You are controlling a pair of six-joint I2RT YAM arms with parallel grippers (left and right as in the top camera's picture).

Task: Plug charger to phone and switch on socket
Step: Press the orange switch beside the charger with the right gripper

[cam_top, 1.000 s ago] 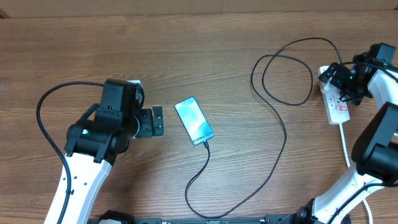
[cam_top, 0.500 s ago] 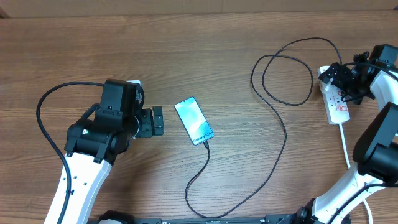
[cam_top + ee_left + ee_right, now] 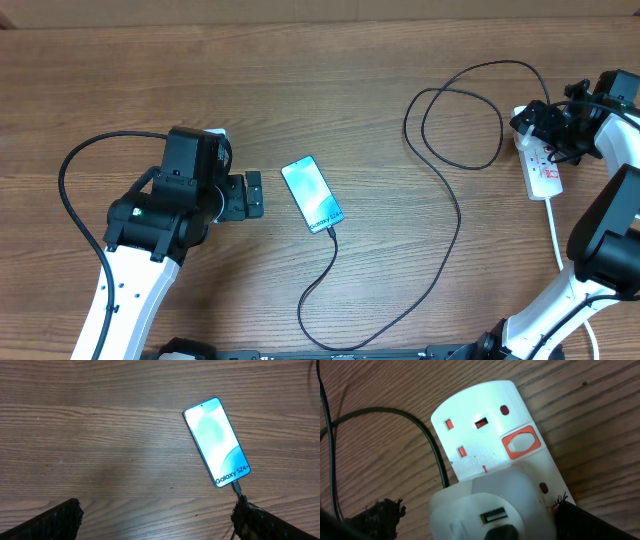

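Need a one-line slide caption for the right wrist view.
Right pincer open above the socket strip: white adapter plugged in beside the orange-rimmed switch, charger cable running alongside.

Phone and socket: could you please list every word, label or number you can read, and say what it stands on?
"Galaxy S24+": on the phone, at one end of its face, left wrist view.
On the socket no text shows in the right wrist view. Its red markings in the overhead view are too small to read.

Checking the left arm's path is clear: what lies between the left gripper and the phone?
Nothing. In the overhead view, only bare table separates the left gripper from the phone.
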